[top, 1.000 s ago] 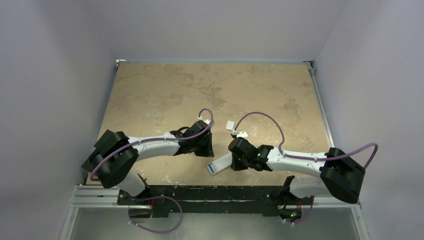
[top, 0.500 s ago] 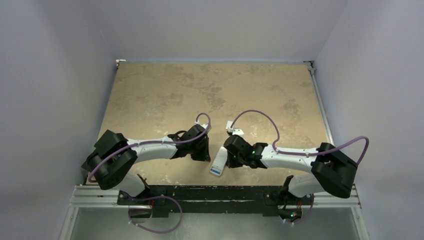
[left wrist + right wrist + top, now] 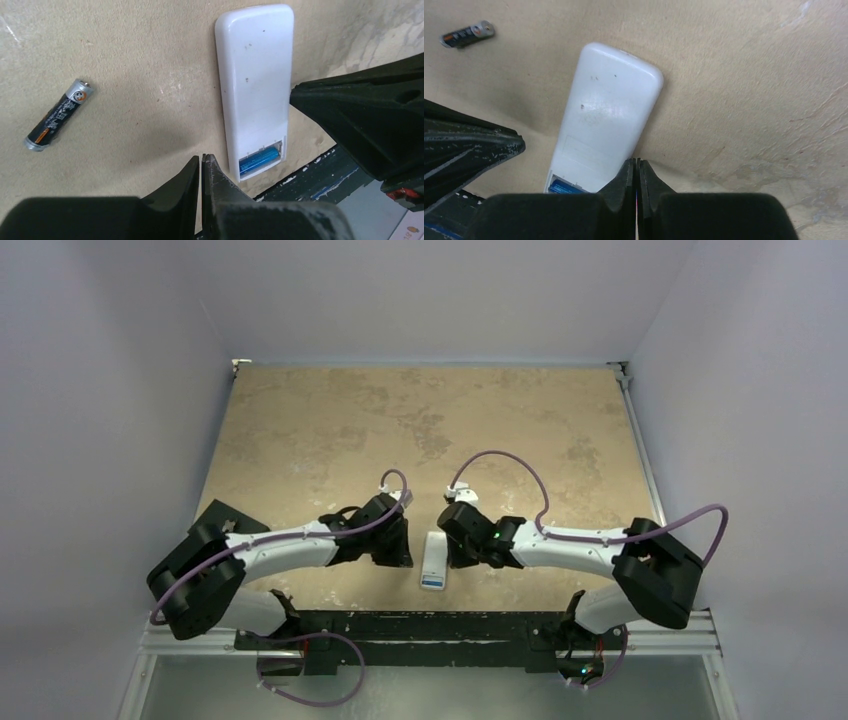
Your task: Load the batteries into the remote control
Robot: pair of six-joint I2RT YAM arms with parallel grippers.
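The remote control (image 3: 434, 561) lies back up near the table's front edge, also in the left wrist view (image 3: 255, 85) and the right wrist view (image 3: 606, 120). Its near end has an open compartment holding the bright blue battery (image 3: 258, 159), which also shows in the right wrist view (image 3: 563, 188). The black battery (image 3: 59, 115) lies loose on the table left of the remote, also in the right wrist view (image 3: 468, 34); the left arm hides it from above. My left gripper (image 3: 201, 159) is shut and empty, just left of the remote's near end. My right gripper (image 3: 636, 162) is shut and empty, its tips against the remote's right edge.
The table's front edge and the dark metal rail (image 3: 430, 625) lie just beyond the remote's near end. The two grippers (image 3: 398, 545) (image 3: 449, 540) flank the remote closely. The right gripper's fingers (image 3: 360, 115) fill the right of the left wrist view.
The right gripper swept left and turned the remote from a slant to nearly straight, shifting it left. The left gripper drew back toward the near edge. Both stayed shut.
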